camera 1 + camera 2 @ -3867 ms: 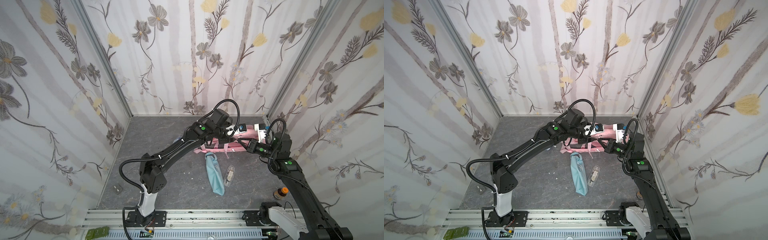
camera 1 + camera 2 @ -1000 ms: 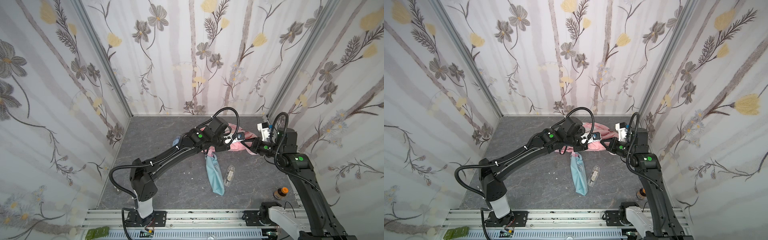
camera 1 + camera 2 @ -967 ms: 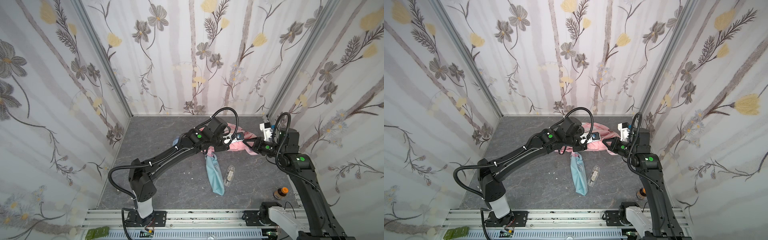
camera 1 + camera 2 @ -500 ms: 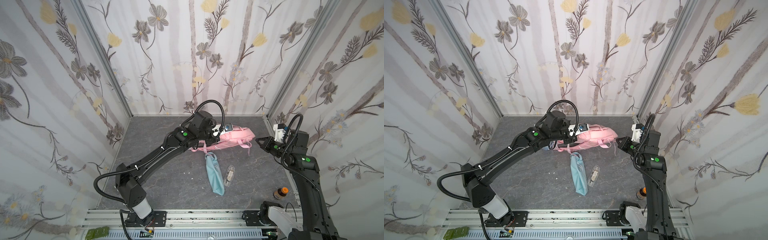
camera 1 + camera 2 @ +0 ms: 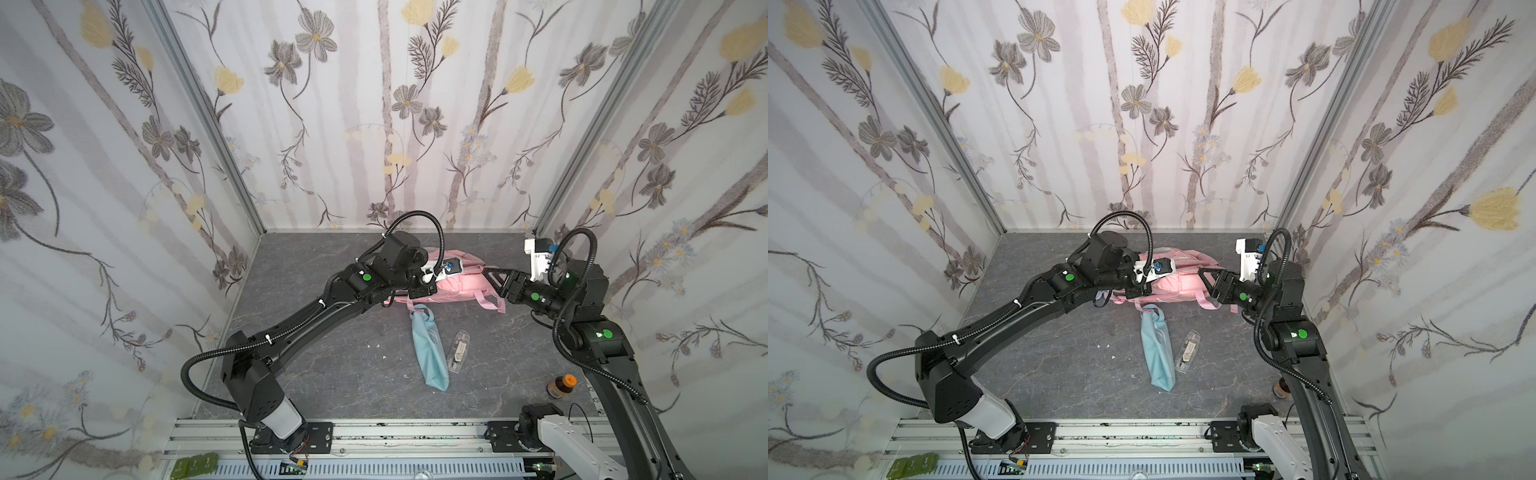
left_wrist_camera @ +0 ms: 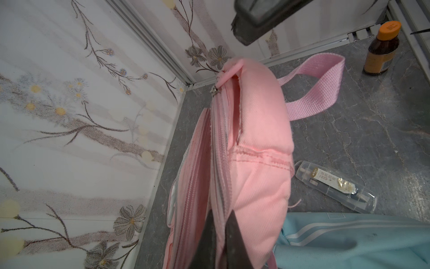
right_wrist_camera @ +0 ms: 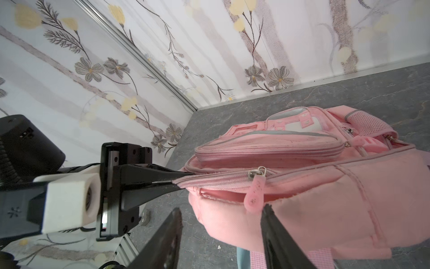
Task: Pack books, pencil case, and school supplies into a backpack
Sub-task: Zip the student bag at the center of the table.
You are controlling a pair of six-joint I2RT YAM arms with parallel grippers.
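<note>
The backpack lies on the desk near the rear wall. The left gripper has its jaws clamped on the backpack's zippered edge. The right gripper has its jaws apart near the zipper pull, gripping nothing. The pencil case and the clear case lie side by side on the desk in front of the backpack.

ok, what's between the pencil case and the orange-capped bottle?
The small clear case, beside the pencil case; bare tabletop onward to the bottle, in a top view.
</note>
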